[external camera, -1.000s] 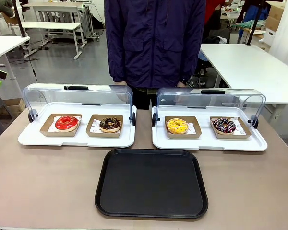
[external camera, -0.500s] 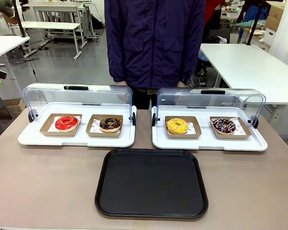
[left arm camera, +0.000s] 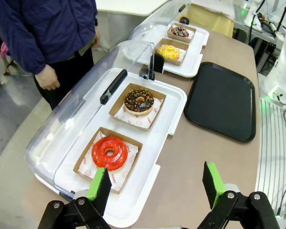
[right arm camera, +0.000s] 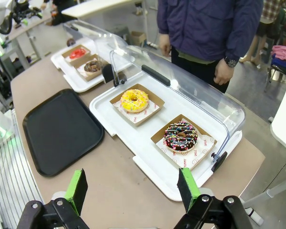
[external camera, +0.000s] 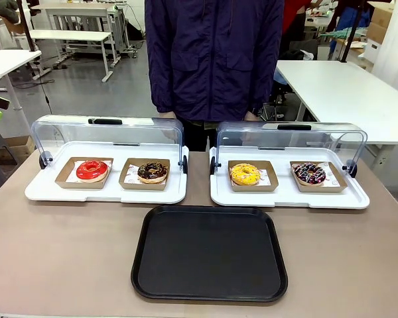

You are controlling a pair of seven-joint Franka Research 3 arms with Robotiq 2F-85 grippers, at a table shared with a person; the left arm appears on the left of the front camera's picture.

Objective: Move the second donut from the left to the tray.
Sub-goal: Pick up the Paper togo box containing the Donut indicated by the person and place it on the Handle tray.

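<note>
Not begun, I judge — the second donut from the left (external camera: pixel 152 171) sits in its cardboard holder (external camera: pixel 129 181) under a seemingly raised lid (external camera: pixel 106 136), toward the worktop's far-left corner. The tray (external camera: pixel 209 291), by the near edge, lies bare. Left jaws and right jaws stand spread, empty.

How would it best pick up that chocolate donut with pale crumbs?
By the cardboard holder under the chocolate donut, not the glaze: pinch two opposite low walls from above, coming in from the robot's side, where the clear lid is swung back.
</note>
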